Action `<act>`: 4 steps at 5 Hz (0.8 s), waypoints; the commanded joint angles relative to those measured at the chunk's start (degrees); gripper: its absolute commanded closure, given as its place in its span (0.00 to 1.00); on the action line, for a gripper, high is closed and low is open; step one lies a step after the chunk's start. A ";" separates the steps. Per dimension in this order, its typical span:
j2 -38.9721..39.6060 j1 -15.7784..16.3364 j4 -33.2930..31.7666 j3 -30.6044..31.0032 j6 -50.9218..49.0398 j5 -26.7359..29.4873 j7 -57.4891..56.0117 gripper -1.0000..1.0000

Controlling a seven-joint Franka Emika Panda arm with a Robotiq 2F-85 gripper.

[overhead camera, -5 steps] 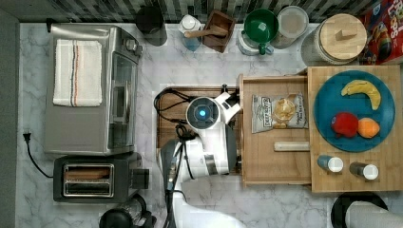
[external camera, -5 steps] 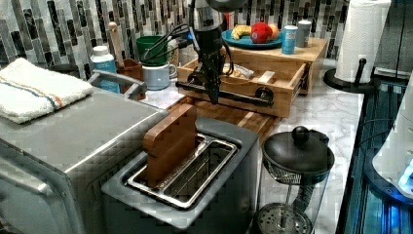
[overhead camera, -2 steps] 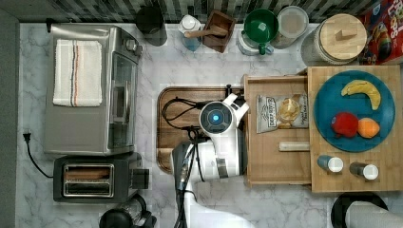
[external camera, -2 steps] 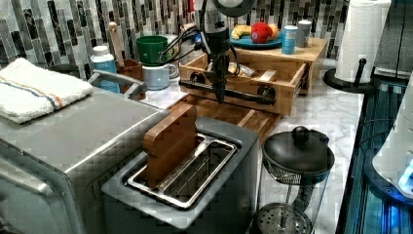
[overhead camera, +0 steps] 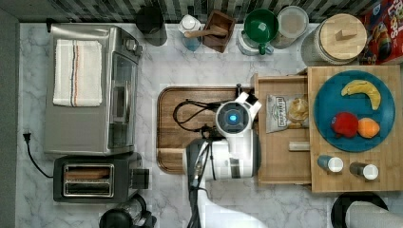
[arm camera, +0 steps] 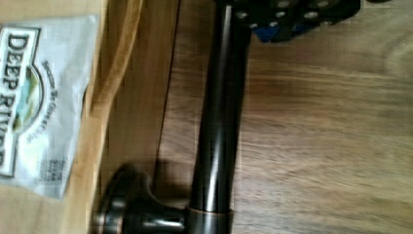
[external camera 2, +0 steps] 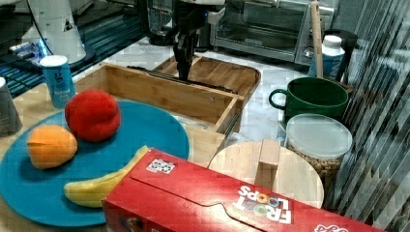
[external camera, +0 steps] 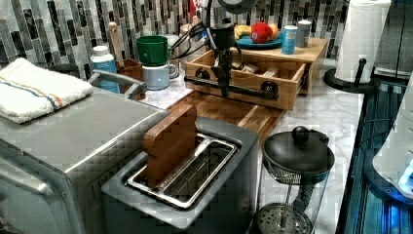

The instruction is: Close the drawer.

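The drawer [overhead camera: 280, 161] is a shallow light bamboo box, partly pulled out from under the top board [overhead camera: 394, 156] toward the top view's left. It holds a chip bag [overhead camera: 285, 113] and a small stick. A dark bar handle [external camera: 243, 89] runs along the drawer's front [external camera: 272, 100]. My gripper [external camera: 224, 91] points straight down, shut, with its tips against this handle on the dark tray's side. The wrist view shows the handle [arm camera: 219, 122] close beside the fingertips [arm camera: 292, 14]. In the right view the gripper [external camera 2: 183, 75] stands just beyond the drawer's front wall [external camera 2: 159, 92].
A dark brown tray [overhead camera: 176, 137] lies under the arm. A blue plate [overhead camera: 332, 142] with fruit and two shakers sit on the top board. Toaster oven [overhead camera: 90, 90], toaster [overhead camera: 90, 178], mugs and jars line the counter; a French press [external camera: 292, 180] stands near the left view's front.
The gripper has moved to the top view's right, against the handle. The drawer has slid with it, further in under the top board.
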 commanded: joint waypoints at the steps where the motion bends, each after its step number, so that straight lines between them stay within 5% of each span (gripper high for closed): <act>1: 2.49 -9.90 9.67 -8.94 2.17 2.22 -9.17 1.00; 4: 9.12 -14.61 19.09 -14.31 3.73 7.65 -25.05 1.00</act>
